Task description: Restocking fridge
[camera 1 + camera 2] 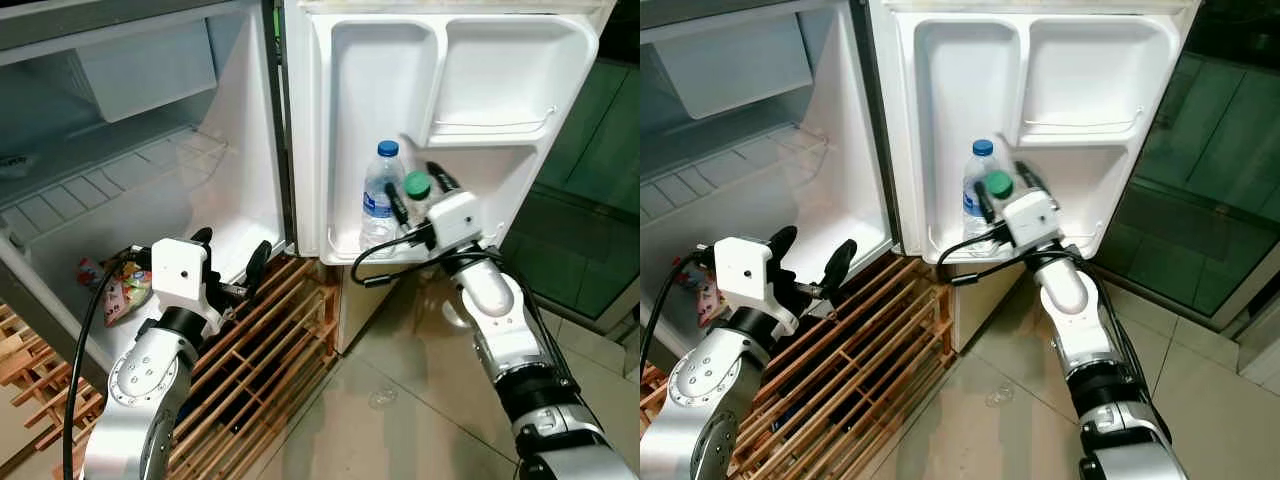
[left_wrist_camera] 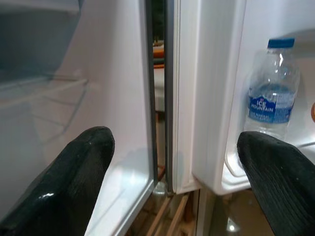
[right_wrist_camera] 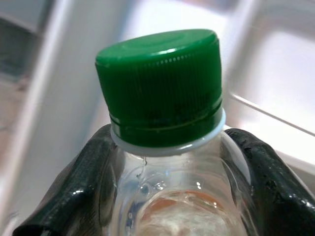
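Open fridge door point(image 1: 330, 130), white shelves moulded inside. Blue-capped water bottle point(image 1: 380, 195) upright on the lower door shelf point(image 1: 345, 250). Just beside it, green-capped bottle point(image 1: 417, 192) clamped below the neck between the two black fingers point(image 3: 83, 182) of the right end effector point(image 1: 420, 195), held at the same door shelf; whether touching the blue-capped one, cannot tell. Left end effector point(image 1: 230, 260) released, fingers spread, grasping nothing, low in front of the fridge body near the door hinge. Colourful snack packet point(image 1: 125, 290) on the fridge floor behind the left arm. Wooden slatted rack point(image 1: 270, 340) under the fridge, on a tiled floor point(image 1: 400, 420).
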